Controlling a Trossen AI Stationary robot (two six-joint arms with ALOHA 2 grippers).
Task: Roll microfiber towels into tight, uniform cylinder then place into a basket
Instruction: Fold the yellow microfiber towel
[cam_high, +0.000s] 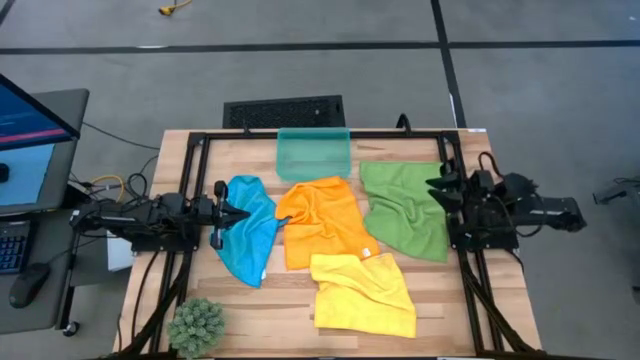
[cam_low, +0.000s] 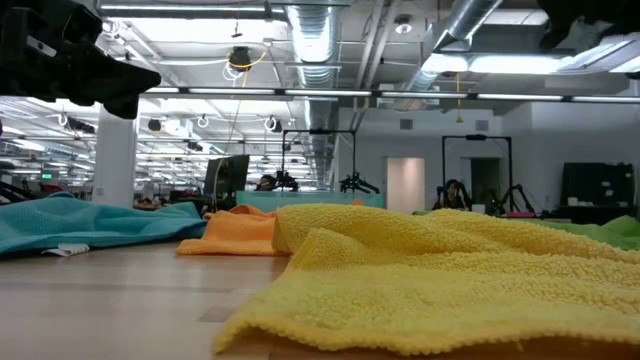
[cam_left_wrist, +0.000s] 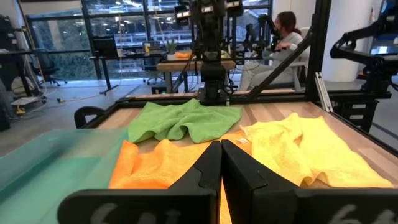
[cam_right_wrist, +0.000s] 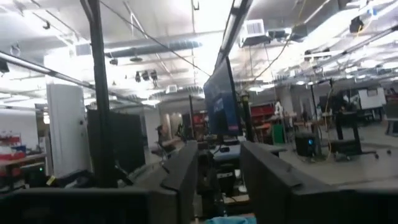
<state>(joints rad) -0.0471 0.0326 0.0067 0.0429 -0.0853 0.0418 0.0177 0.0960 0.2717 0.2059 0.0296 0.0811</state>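
Four microfiber towels lie flat and crumpled on the wooden table: blue (cam_high: 250, 232) at the left, orange (cam_high: 322, 220) in the middle, green (cam_high: 403, 208) at the right, yellow (cam_high: 365, 292) toward the near edge. The teal basket (cam_high: 313, 153) stands at the far middle, just beyond the orange towel. My left gripper (cam_high: 243, 212) is shut and points level over the blue towel's left part, well above it in the low view (cam_low: 110, 75). My right gripper (cam_right_wrist: 217, 180) is open with nothing between its fingers. It is raised and tipped upward over the green towel's right edge (cam_high: 433, 188).
A small green plant (cam_high: 197, 325) stands at the table's near left corner. A black grated rectangle (cam_high: 284, 111) lies beyond the far edge. Black frame rails (cam_high: 190, 180) run along the table's sides. A desk with a monitor (cam_high: 30, 120) stands left of the table.
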